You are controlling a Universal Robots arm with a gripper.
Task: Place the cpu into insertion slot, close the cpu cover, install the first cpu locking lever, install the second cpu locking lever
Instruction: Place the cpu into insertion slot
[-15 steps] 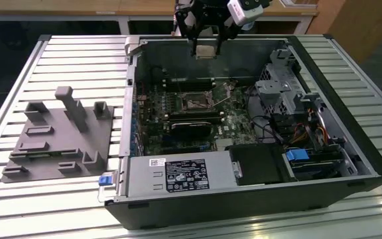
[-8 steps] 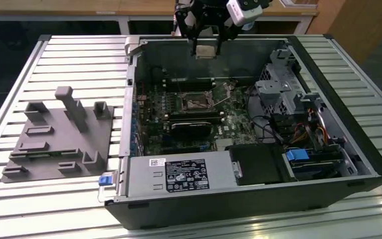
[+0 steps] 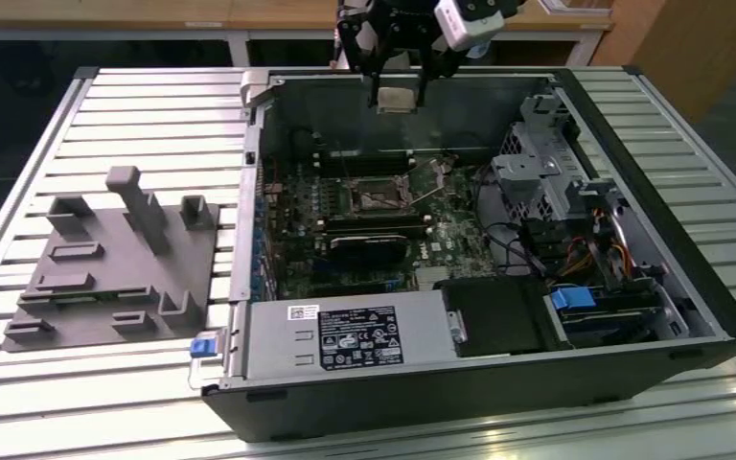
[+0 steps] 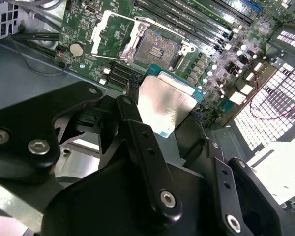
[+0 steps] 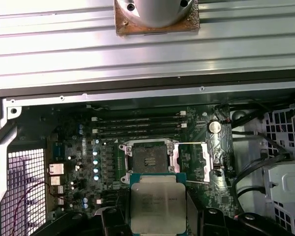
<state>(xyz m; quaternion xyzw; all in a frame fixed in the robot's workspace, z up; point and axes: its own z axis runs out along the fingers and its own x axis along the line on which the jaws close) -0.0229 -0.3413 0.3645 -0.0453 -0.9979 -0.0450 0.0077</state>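
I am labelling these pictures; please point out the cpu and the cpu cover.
cpu (image 5: 158,204): first wrist view, middle of its metal top.
cpu cover (image 4: 134,42): second wrist view, one side bar of its frame.

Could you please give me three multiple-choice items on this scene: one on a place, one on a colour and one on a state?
1. Where is the cpu? A: in the gripper, above the open case. B: seated in the socket. C: on the table.
2. What colour is the fixture beside the case? A: red. B: grey. C: yellow.
3. How is the cpu cover? A: closed. B: removed. C: swung open.
Answers: 1 A, the gripper clamps it. 2 B, it is plain grey. 3 C, the socket lies bare.
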